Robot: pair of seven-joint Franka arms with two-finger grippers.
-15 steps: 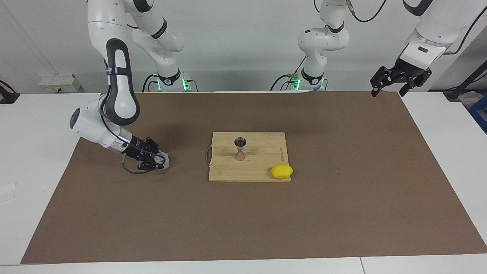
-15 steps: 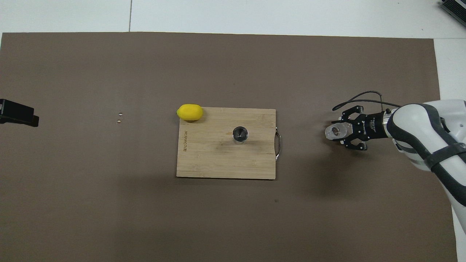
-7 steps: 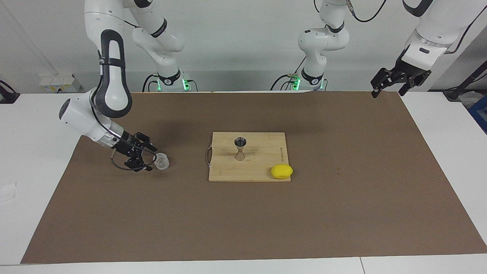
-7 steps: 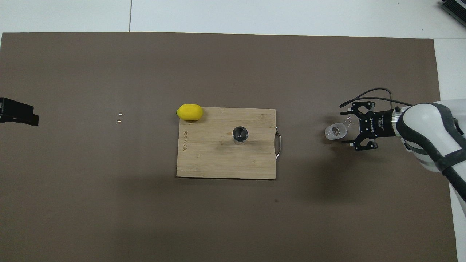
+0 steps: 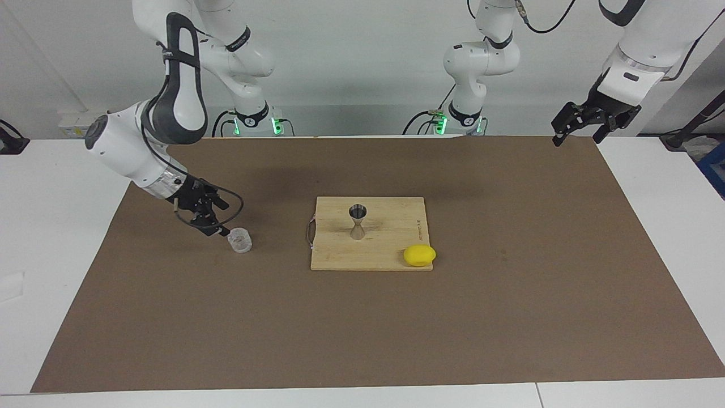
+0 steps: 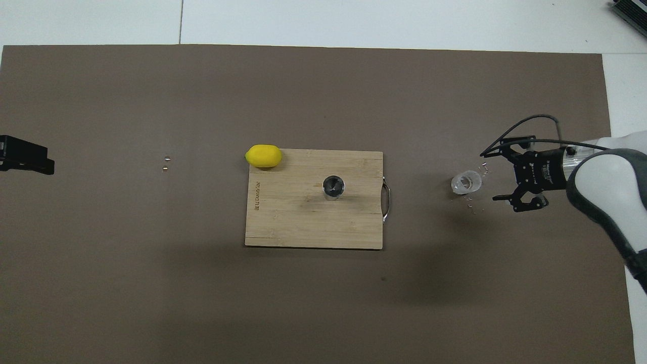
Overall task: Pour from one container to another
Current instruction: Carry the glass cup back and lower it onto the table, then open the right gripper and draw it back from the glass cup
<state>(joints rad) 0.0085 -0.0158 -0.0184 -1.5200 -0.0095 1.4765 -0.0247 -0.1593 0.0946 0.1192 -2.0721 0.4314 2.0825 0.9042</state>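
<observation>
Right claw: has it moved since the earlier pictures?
Yes. The right claw has drawn off the cup, away from the board.

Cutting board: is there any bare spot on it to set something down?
Yes. The cutting board is bare except for the jigger mid-board and the lemon at one corner farther from the robots. The strip by the handle is free.

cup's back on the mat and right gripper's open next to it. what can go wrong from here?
1. The right gripper is open and raised clear of the plastic cup; coming back down could clip and tip it.
2. The jigger stands on a narrow waist on the cutting board; a knock would topple it.
</observation>
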